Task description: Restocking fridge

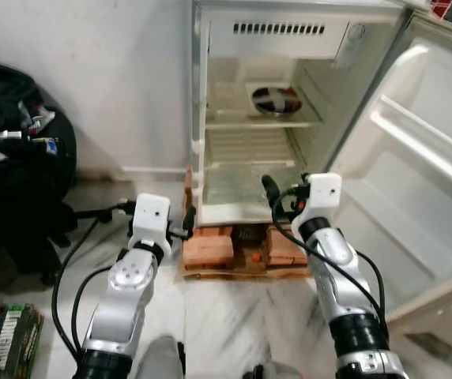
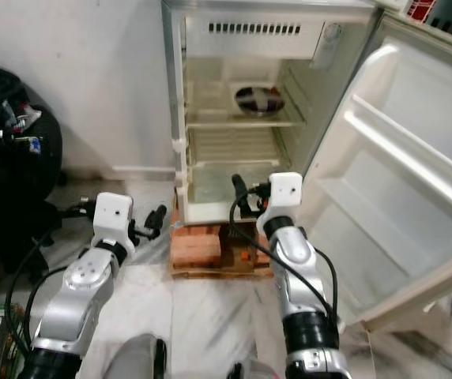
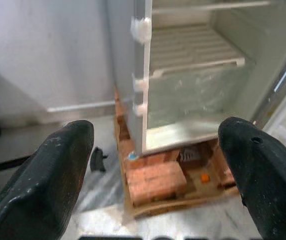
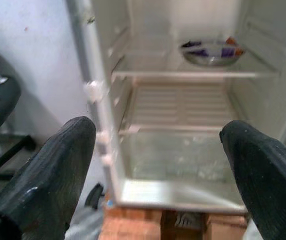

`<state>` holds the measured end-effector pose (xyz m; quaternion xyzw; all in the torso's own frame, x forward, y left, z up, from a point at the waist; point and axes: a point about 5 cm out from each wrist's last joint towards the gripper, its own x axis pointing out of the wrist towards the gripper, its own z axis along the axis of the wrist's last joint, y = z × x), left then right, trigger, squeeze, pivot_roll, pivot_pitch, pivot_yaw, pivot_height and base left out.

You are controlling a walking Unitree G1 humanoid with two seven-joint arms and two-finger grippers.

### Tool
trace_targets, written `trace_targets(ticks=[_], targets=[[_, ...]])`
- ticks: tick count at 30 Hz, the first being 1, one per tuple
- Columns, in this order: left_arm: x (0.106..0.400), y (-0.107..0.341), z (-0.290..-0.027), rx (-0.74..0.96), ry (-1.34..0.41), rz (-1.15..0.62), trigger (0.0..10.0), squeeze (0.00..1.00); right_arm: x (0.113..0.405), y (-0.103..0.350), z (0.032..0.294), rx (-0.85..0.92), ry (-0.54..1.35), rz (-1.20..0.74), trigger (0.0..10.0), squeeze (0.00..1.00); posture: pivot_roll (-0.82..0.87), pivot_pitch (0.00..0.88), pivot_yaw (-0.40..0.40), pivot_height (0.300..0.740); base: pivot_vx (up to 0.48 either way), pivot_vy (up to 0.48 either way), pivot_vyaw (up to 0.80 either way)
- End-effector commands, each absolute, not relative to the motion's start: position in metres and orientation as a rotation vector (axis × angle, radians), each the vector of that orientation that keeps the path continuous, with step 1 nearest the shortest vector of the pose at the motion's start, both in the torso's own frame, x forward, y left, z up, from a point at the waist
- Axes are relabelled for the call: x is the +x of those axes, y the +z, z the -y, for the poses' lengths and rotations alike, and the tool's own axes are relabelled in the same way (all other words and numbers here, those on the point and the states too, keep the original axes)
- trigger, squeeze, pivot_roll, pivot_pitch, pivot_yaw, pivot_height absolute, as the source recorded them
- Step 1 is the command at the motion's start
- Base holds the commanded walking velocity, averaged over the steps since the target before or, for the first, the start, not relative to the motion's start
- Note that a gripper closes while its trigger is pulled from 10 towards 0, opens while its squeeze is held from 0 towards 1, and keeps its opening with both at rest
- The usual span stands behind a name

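- Left eye view: A small fridge [image 1: 281, 110] was seen standing on a base of bricks [image 1: 210, 249] laid on a wooden pallet [image 1: 242, 272], with its door [image 1: 416, 181] swung fully open on the robot's right. A metal bowl [image 1: 276, 101] holding dark items was seen on the upper solid shelf; the shelf below it and the clear drawer at the bottom looked bare. The left end effector [image 1: 188, 223] was held low in front of the fridge's left edge, and the right end effector [image 1: 272, 193] was raised in front of the bottom drawer.
- Right eye view: The same scene was shown, slightly shifted. A black office chair [image 2: 9, 158] with things piled on it was seen against the white wall on the robot's left, and the marble floor [image 2: 210, 316] lay below both silver arms.
- Left wrist view: The left end effector's two black fingers [image 3: 53, 175] were spread wide apart with nothing held between them; the bricks and the fridge's lower corner were framed in the gap.
- Right wrist view: The right end effector's fingers [image 4: 53, 170] were likewise spread wide and empty, pointed into the open fridge, with the bowl visible on the upper shelf well beyond them.
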<state>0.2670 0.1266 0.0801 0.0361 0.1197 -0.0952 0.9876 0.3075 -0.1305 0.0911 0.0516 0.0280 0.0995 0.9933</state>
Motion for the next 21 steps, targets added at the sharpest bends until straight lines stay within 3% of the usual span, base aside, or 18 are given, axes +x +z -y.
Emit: trace_targets(ticks=[1, 8, 12, 21], targets=[[0.267, 0.079, -0.1287, 0.073, -0.2, -0.244, 10.0, 0.0, 0.3104, 0.0936, 0.1304, 0.106, 0.199, -0.038, 10.0, 0.0, 0.14, 0.043, -0.066, 0.74, 0.0, -0.472, 0.0], [0.2666, 0.0819, -0.1318, 0.064, -0.238, -0.232, 10.0, 0.0, 0.3104, 0.0942, 0.1323, 0.104, 0.186, -0.033, 10.0, 0.0, 0.13, 0.05, -0.06, 0.74, 0.0, -0.475, 0.0], [0.2654, 0.0817, -0.1319, 0.061, -0.254, -0.235, 10.0, 0.0, 0.3096, 0.094, 0.1343, 0.106, 0.173, -0.032, 10.0, 0.0, 0.13, 0.057, -0.056, 0.74, 0.357, -0.309, 0.0], [0.2623, 0.0814, -0.1296, 0.065, -0.294, -0.235, 10.0, 0.0, 0.3091, 0.093, 0.1345, 0.111, 0.164, -0.028, 10.0, 0.0, 0.13, 0.067, -0.052, 0.74, 0.45, 0.0, 0.0]])
